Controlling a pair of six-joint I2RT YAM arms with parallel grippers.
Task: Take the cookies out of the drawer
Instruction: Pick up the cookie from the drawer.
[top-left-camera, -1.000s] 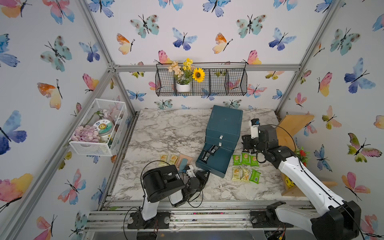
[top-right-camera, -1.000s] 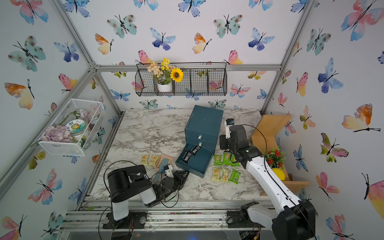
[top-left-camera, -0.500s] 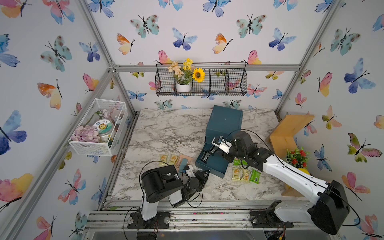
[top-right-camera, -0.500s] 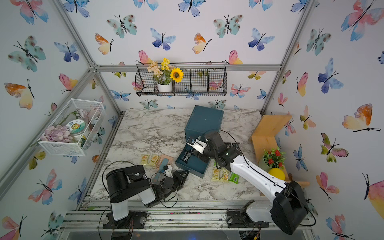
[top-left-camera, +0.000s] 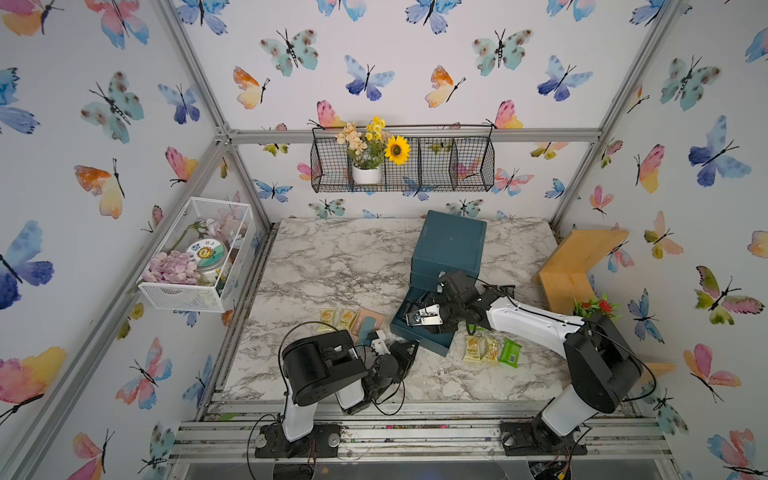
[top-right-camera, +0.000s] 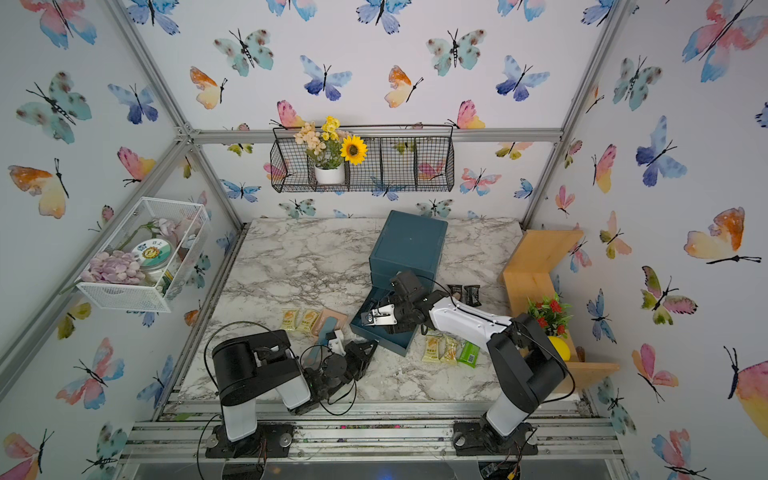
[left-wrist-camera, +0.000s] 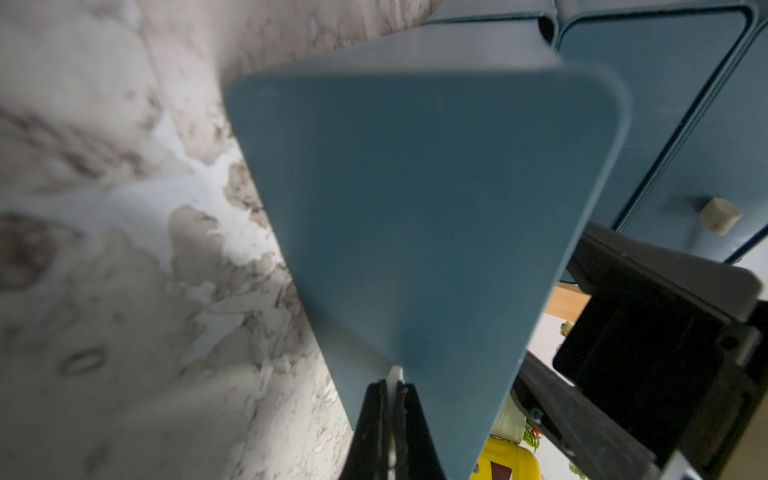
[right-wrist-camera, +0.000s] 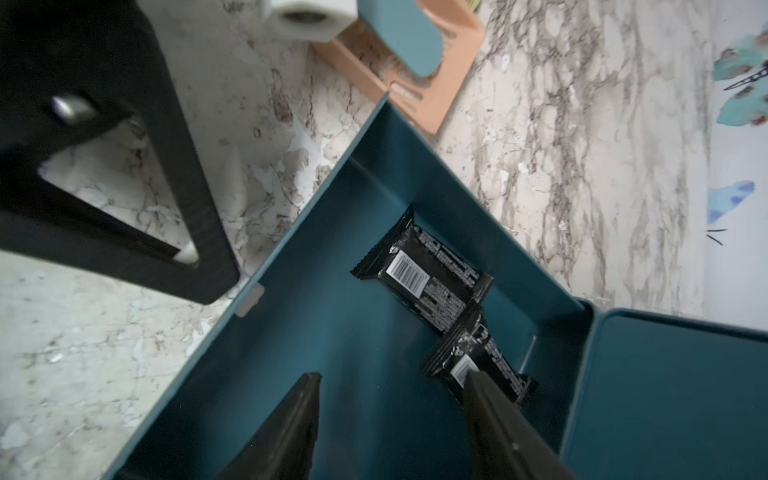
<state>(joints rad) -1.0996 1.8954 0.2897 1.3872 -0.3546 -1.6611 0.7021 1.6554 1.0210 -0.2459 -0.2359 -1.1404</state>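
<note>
From both top views you can see only part of the drawer's inside; the right arm (top-left-camera: 523, 320) covers the rest. Up close, a finger (right-wrist-camera: 494, 415) of the right gripper (right-wrist-camera: 390, 376) hides part of one black packet (right-wrist-camera: 473, 349) (print unreadable); the left wrist view is largely filled by the drawer's front.

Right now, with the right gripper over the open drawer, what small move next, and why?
Probably shift the right gripper sideways to centre on the nearer black packet. Its jaws are open over bare drawer floor, one finger overlaps that packet, and a second black packet lies beyond.
</note>
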